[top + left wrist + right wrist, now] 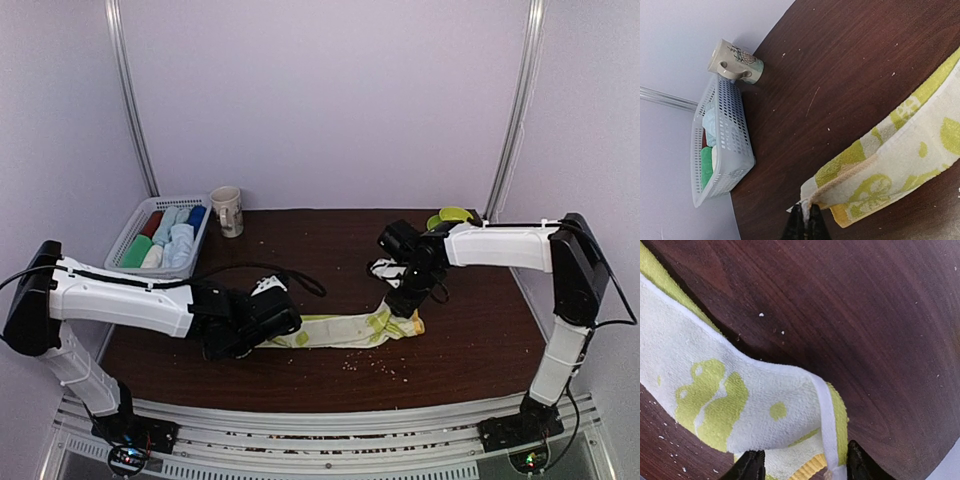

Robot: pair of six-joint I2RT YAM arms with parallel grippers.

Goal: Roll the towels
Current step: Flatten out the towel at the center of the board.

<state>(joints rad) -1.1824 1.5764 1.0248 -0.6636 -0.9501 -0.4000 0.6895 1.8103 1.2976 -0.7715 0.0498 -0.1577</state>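
The dark wood table (pixel 330 250) carries the yellow-green towel (pixel 340 330) in its near half, stretched out between the two arms. The towel's long axis runs left to right, roughly along the table's near edge, with one short end at each gripper. It is still a strip and no part of it is rolled.

The white slatted basket (pixel 125 235) at the far left corner holds rolled cloths (pixel 165 240), and a mug (pixel 227 210) stands just beside it.

The left gripper (pixel 805 222) has its jaws together, pinching the towel's left corner at the cord loop. The right gripper (pixel 805 467) has its jaws apart with the towel's right end between them. That end looks slightly raised, but I cannot tell whether the fingers press on it.

I judge the step in hand to be pulling the towel straight. The next move calls for laying it flat, then turning one short end over and rolling along the long axis.
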